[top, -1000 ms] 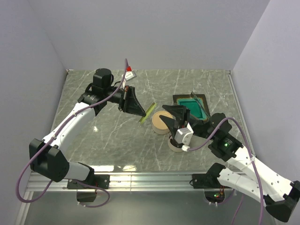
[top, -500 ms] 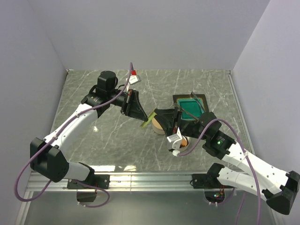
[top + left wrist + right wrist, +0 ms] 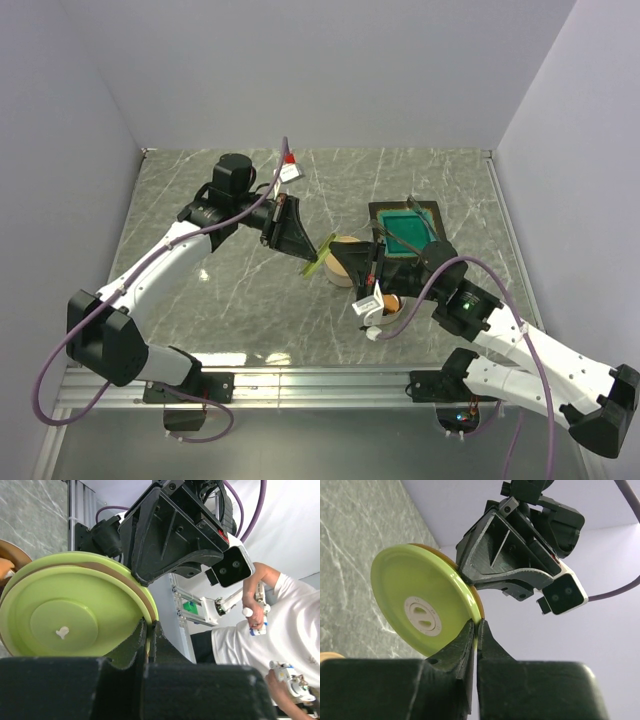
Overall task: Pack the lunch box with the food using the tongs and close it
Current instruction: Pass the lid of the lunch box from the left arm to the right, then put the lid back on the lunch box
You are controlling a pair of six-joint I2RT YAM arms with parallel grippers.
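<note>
Holding one round green lid [image 3: 417,607] by its rim from two sides, the left end effector [image 3: 148,630] and the right end effector [image 3: 476,625] were both shut tight on it. The lid looked smooth, with a tan band behind it. The round tan lunch box [image 3: 345,270] sat just beside it on the gray stone-look table [image 3: 220,290], and I could not see inside. A small white cup [image 3: 398,312] held an orange food piece [image 3: 391,300]. A square teal tray [image 3: 410,232] lay behind.

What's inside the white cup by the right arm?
An orange food piece shows in the white cup; the right wrist camera covers the rest, so other contents are hidden.
</note>
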